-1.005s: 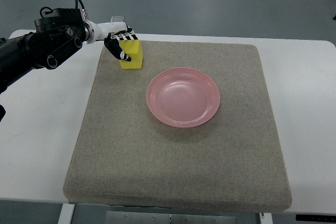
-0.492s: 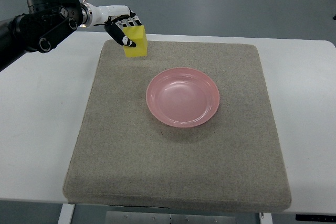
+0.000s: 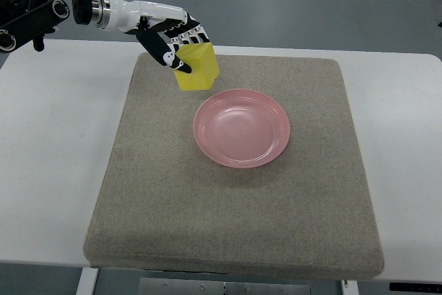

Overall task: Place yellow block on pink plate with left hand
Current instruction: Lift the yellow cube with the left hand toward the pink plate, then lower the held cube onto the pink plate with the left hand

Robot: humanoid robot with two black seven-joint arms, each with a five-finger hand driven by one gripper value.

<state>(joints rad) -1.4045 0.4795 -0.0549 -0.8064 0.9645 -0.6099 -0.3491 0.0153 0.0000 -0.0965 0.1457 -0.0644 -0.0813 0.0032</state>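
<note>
My left hand (image 3: pixel 173 41) grips the block (image 3: pixel 196 67), fingers over its top, thumb on its near face, with the plate (image 3: pixel 241 127) just beyond my fingertips. It seems light, probably foam; opposite flat faces hold best.

A glossy, smooth pink plate (image 3: pixel 242 128) lies on a rough, matt grey cloth mat (image 3: pixel 207 212) covering the smooth white bench (image 3: pixel 48 164).

Left arm (image 3: pixel 41 5): black, bulky housings w/ round silver-ringed joint caps, thin black cable looping on top. Wrist section glossy white. Left hand (image 3: pixel 173 41): black fingers w/ white segment patches, white palm shell.
</note>
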